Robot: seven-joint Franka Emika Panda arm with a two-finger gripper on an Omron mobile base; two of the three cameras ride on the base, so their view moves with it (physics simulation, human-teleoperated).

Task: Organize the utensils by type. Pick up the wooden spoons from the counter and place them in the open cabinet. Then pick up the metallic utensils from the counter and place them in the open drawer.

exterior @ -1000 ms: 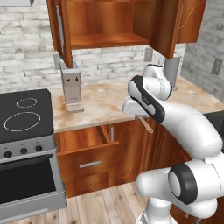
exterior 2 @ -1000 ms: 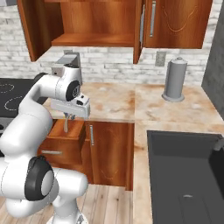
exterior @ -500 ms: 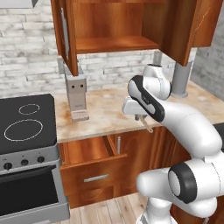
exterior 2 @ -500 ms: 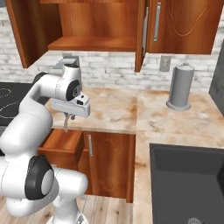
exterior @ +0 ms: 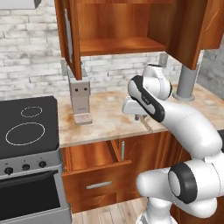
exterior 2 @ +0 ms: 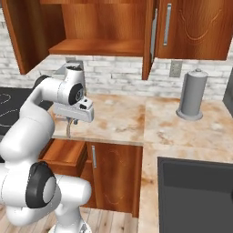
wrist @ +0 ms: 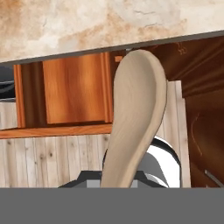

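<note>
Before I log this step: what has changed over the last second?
The base drove, so both base views shifted; the things themselves did not move. The gripper stays shut on the wooden spoon, hanging over the counter edge above the open drawer. The cabinet stays open.

Wooden spoon point(wrist: 135, 122): pale, matt, smooth wood, no visible grain, darker than the counter and floor around it

Open drawer point(exterior: 94, 159): warm reddish-brown wood, slight sheen, with a small brushed-metal handle

Cabinet point(exterior: 118, 30) overhead: same reddish wood, faint grain, satin finish; slim metal bar handle on the door edge

Counter point(exterior 2: 118, 118): mottled beige and rust stone, polished look

Wall point(exterior: 26, 57): whitish-grey brick, rough and matt

Stove top point(exterior: 26, 127): black, glassy, smooth

Floor point(wrist: 52, 162): light planks, matt, seams showing

Canister point(exterior 2: 191, 93) on the counter: dull grey, metal-looking, smooth
</note>
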